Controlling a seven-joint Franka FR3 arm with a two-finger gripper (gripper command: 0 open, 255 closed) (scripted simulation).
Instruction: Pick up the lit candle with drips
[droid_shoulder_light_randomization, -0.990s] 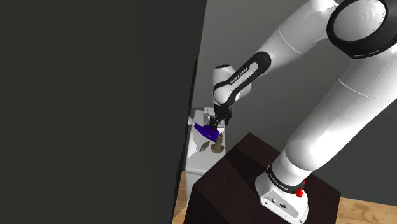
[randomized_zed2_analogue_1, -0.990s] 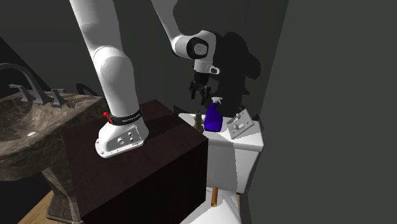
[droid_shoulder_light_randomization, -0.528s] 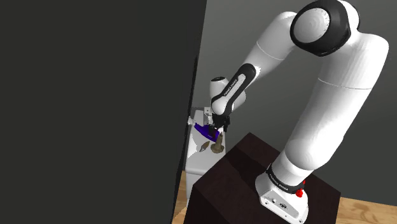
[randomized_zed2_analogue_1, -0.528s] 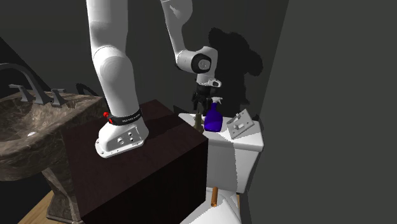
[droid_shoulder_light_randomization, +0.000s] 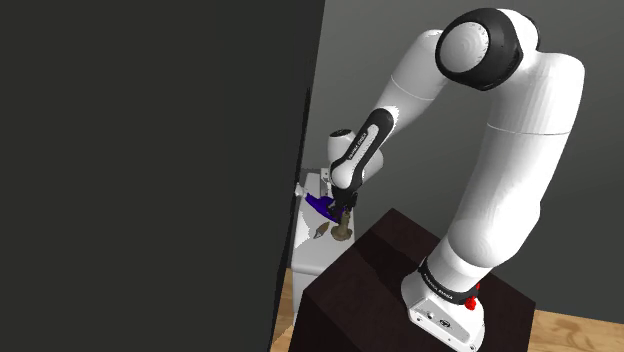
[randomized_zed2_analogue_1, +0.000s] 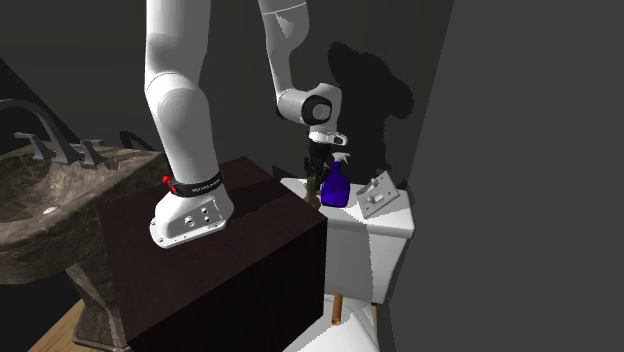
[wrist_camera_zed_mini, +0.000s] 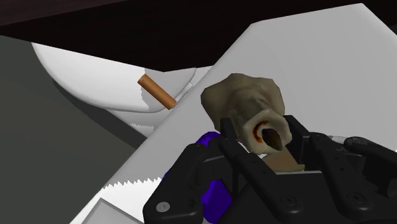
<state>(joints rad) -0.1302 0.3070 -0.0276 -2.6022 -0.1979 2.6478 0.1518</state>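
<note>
The candle (wrist_camera_zed_mini: 245, 95) is an olive-brown lumpy stub with drips and an orange-rimmed hollow at its top. It stands on the white toilet tank lid (wrist_camera_zed_mini: 318, 57), close to the dark stand. My black gripper (wrist_camera_zed_mini: 270, 149) has come down over its top and is shut on it, one finger (wrist_camera_zed_mini: 236, 151) on each side. In the shoulder view the gripper (droid_shoulder_light_randomization: 343, 212) sits right above the candle's base (droid_shoulder_light_randomization: 342, 233). The second exterior view has the gripper (randomized_zed2_analogue_1: 316, 170) over the candle (randomized_zed2_analogue_1: 313, 192).
A blue spray bottle (randomized_zed2_analogue_1: 334, 186) stands touching-close beside the candle, also blue bottle (droid_shoulder_light_randomization: 324, 207). A grey flat item (randomized_zed2_analogue_1: 378, 195) lies further along the tank lid (randomized_zed2_analogue_1: 390, 220). The dark stand (randomized_zed2_analogue_1: 220, 230) borders the tank. A stone sink (randomized_zed2_analogue_1: 40, 215) is at the second exterior view's left.
The arm has lowered the gripper onto the candle, and the fingers have gone from open to shut around its top. The candle and bottle have not moved.
</note>
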